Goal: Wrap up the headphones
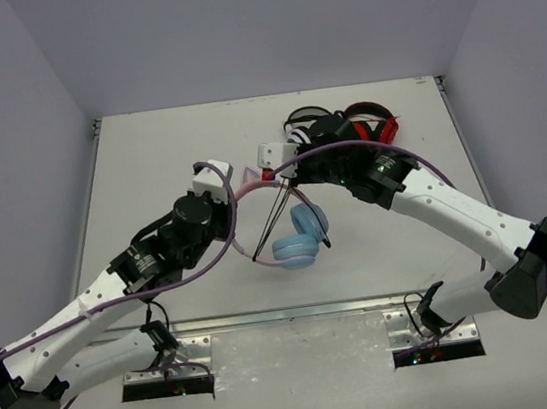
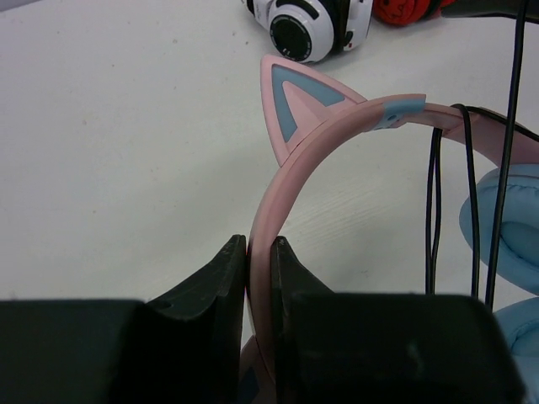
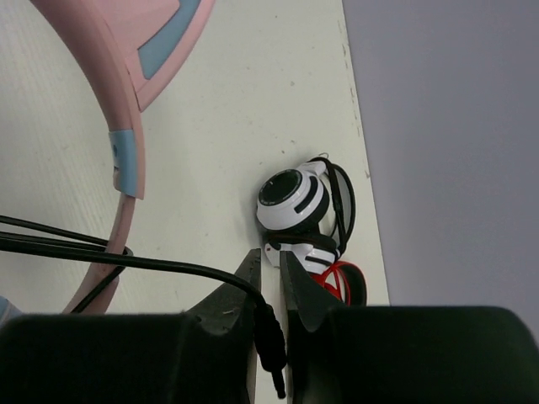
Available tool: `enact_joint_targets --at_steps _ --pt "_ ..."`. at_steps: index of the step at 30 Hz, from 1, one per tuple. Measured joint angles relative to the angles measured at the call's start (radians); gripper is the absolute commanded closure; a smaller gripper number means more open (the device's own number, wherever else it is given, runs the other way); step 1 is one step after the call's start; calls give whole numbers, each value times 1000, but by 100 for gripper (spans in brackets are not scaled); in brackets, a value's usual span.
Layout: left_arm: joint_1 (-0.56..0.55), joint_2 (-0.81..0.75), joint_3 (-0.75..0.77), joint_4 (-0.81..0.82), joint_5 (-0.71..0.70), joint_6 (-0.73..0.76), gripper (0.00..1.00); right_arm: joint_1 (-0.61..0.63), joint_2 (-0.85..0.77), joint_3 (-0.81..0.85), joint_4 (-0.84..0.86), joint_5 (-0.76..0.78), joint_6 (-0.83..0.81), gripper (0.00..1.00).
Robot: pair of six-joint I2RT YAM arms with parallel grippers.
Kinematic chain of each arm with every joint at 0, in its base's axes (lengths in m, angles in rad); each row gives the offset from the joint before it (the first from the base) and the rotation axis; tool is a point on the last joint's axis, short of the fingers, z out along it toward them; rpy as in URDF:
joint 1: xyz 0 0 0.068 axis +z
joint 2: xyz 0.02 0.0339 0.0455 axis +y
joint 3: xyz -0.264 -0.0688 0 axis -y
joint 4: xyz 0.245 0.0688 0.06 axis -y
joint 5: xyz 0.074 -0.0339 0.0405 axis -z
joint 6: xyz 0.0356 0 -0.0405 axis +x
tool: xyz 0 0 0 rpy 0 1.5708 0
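The left gripper (image 2: 259, 246) pinches the headphones (image 1: 300, 236) by their pink headband (image 2: 290, 160), which rises from between its fingers. The headphones are held up over mid-table (image 1: 147, 161) between the 2 grippers. The right gripper (image 3: 269, 259) is clamped on the black cable (image 3: 168, 266) near its plug, and cable strands cross over the headband.

Over-ear headphones (image 1: 300, 236): pink headband (image 2: 290, 177), pink-and-blue cat ear (image 2: 295, 105), light-blue round earcups (image 2: 505, 210). Positioned on near side of black-and-white headphones (image 2: 307, 25), apart from them. Thin black cable (image 2: 434, 210) looped over headband, several strands hanging alongside earcups.
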Motion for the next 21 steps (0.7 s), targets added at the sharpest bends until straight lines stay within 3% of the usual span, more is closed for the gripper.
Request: enact_joint_targets --at_steps 4,5,7,21 --pt "-2 -1 2 -13 3 18 100 -31 0 -13 14 -44 17 85" --pt "-2 -1 4 -13 5 19 100 -37 1 -15 13 -57 21 93" --pt "-2 -1 16 -20 3 23 99 -45 3 -16 14 -82 33 96" --pt "-2 -9 89 -37 -42 44 100 -93 7 -71 78 -164 83 89"
